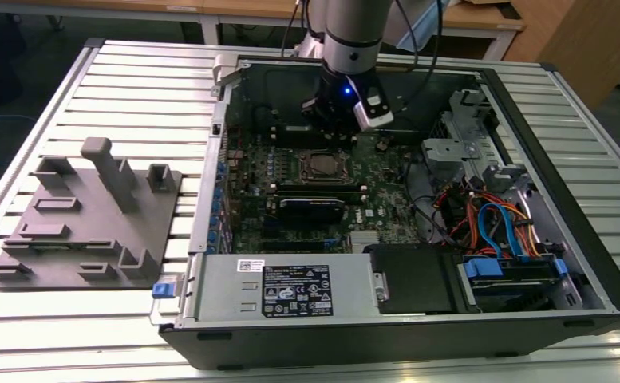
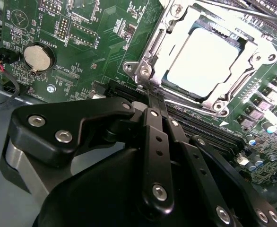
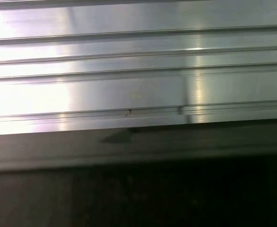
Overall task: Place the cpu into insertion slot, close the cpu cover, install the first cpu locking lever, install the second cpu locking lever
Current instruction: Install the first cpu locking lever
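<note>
In the second wrist view the cpu (image 2: 207,59) lies flat in the insertion slot (image 1: 321,165), its pale silver top showing. The cpu cover (image 2: 160,42), a silver frame, lies down around it with the chip in its cut-out. A thin metal lever rod (image 2: 238,8) runs along the far side of the frame. My gripper (image 2: 153,94) is shut with nothing between its black fingers, and its tips are at the corner of the frame beside a screw (image 2: 143,71). In the exterior view the gripper (image 1: 337,126) hangs inside the open computer case, just behind the slot.
Black memory slots (image 2: 200,127) run beside the socket and a coin battery (image 2: 38,56) sits on the green board. A grey fixture plate (image 1: 86,219) lies on the slatted table (image 3: 138,85) at the exterior view's left. Coloured cables (image 1: 501,223) and a power supply (image 1: 283,287) fill the case.
</note>
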`<state>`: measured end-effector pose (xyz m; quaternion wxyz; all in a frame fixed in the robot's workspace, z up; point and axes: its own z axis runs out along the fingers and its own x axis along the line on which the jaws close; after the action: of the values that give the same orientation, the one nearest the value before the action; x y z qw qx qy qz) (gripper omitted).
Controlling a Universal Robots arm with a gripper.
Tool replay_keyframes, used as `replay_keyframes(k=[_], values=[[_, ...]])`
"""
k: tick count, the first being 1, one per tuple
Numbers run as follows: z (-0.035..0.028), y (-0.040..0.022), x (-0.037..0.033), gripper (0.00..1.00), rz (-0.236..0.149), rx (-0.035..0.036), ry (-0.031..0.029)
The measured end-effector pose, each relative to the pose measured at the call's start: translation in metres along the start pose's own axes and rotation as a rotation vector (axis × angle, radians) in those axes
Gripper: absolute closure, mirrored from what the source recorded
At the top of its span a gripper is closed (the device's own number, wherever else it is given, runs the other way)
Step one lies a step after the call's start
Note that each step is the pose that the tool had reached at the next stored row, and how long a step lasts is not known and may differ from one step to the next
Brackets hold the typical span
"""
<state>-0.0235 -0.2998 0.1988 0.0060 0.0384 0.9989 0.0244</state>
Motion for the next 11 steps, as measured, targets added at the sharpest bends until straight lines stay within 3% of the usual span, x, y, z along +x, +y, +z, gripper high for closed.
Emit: replay_keyframes(k=[11], values=[[-0.0017,-0.0002,-0.0001,0.89,0.0,0.0,0.0]])
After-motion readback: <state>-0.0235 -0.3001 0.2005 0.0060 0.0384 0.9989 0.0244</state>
